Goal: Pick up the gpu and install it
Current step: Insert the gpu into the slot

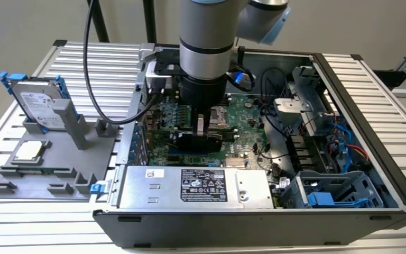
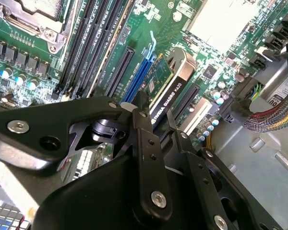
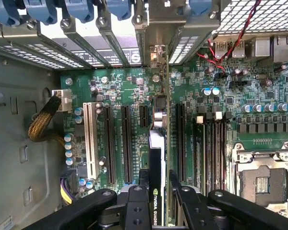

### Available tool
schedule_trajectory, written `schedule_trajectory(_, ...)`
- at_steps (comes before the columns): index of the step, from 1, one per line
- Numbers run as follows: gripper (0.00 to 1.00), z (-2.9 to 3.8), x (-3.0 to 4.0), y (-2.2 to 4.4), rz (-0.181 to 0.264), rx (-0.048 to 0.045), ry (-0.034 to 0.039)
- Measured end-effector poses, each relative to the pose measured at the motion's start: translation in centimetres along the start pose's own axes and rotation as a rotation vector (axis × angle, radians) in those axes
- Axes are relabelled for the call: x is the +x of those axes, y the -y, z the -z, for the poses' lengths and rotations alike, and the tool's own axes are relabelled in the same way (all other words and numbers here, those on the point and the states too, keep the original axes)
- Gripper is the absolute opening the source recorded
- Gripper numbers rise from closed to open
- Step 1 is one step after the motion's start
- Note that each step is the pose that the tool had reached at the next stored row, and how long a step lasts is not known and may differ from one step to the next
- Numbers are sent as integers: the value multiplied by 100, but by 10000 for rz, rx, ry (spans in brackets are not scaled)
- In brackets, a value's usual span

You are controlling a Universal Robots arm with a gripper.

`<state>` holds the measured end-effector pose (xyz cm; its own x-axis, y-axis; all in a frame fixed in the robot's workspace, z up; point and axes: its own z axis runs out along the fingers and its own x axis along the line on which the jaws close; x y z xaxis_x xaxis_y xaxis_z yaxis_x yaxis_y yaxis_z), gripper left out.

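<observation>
The gpu (image 3: pixel 159 158) is gripped edge-on by the closed fingers (image 3: pixel 145 179) above the motherboard (image 3: pixel 259 110) slots inside the open computer case (image 1: pixel 358 84).

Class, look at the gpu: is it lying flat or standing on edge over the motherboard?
On edge. The gpu stands upright inside the case, edge down among the long slots, clamped between the pincer fingers. Whether it is fully seated cannot be told.
</observation>
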<state>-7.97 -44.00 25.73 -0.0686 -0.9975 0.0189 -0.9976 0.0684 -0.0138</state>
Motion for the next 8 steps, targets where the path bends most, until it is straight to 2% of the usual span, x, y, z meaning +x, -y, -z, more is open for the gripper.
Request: schedule_trajectory(8, 0, 3, -15, -1, 4, 0, -10)
